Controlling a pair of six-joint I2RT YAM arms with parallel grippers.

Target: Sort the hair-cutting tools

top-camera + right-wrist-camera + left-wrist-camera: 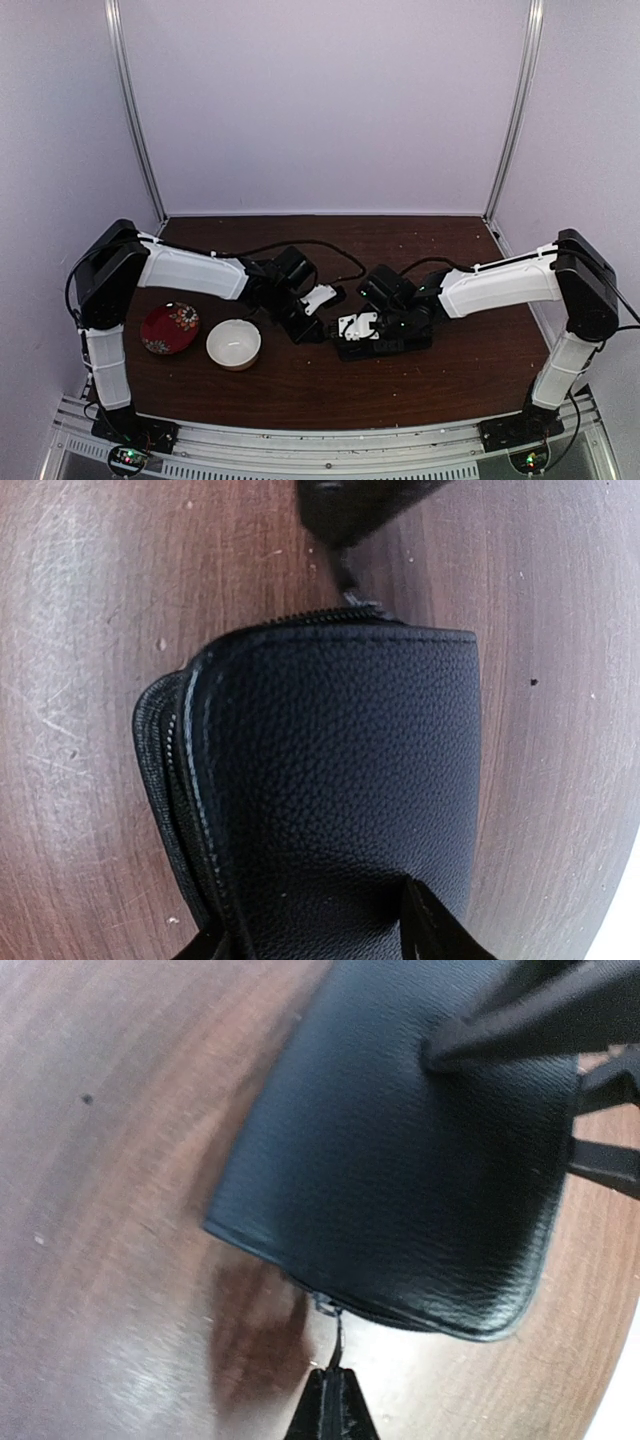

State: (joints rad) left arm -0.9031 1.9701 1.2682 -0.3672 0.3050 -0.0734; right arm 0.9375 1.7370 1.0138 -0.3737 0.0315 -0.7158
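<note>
Here, closest in, the left gripper (330, 1408) has its jaws pinched fully together on the thin black zip pull (336, 1345) of a black grained-leather pouch (400, 1180). The pull runs straight out from the jaw tips to the slider partway along the pouch's short end. The pouch's body spreads out beyond that, lying on a dark brown wooden table (120, 1210).

Facing it from the opposite end, the right gripper (322, 938) has its jaws partway closed around the pouch. One finger (432, 925) presses on the leather face and the other sits against the zipped edge, so the pouch is held between them. From the right jaws outward, the pouch stretches away towards the left gripper's tips, which meet the zip at its far end. Along the edge where that second finger sits, the zip gapes a little, showing stacked black edges; what is inside cannot be made out.

The hair-cutting tools do not show in any view, so where they lie cannot be told.

Seen from above, both grippers meet at the pouch near the middle of the table. Well apart from the left jaws, out on their left side, sits a white bowl (233, 344), and just beyond it a red patterned plate (170, 329). Farthest off, pale walls (320, 100) close in the table
</note>
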